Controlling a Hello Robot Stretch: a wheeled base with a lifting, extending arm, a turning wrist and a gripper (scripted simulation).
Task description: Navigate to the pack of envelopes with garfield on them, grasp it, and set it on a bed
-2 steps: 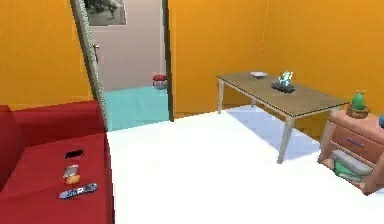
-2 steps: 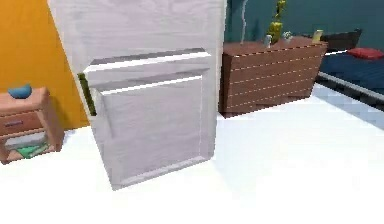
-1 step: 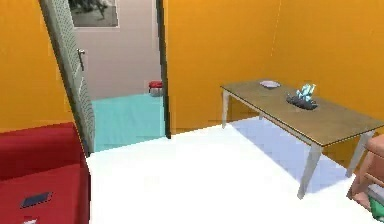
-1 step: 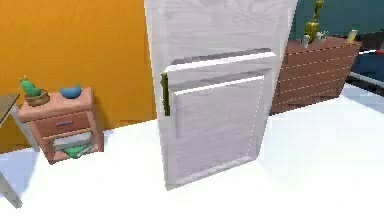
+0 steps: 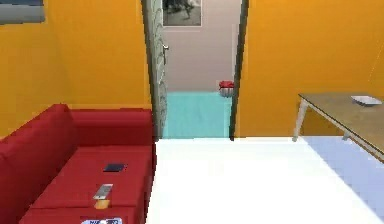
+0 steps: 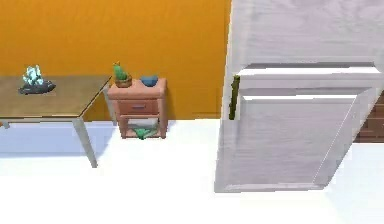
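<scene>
red sofa (image 5: pixel 60 160) seat, forward view's lower left: small orange-white item (image 5: pixel 100 205), possibly the envelopes, unconfirmed. judgement: drive closer, put the arm side along the seat front before reaching. gripper state: cannot tell.

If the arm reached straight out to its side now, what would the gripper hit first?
Most likely the white door, whose edge stands just right of the arm side view's middle; depth is unclear, so it might pass to the orange wall.
</scene>
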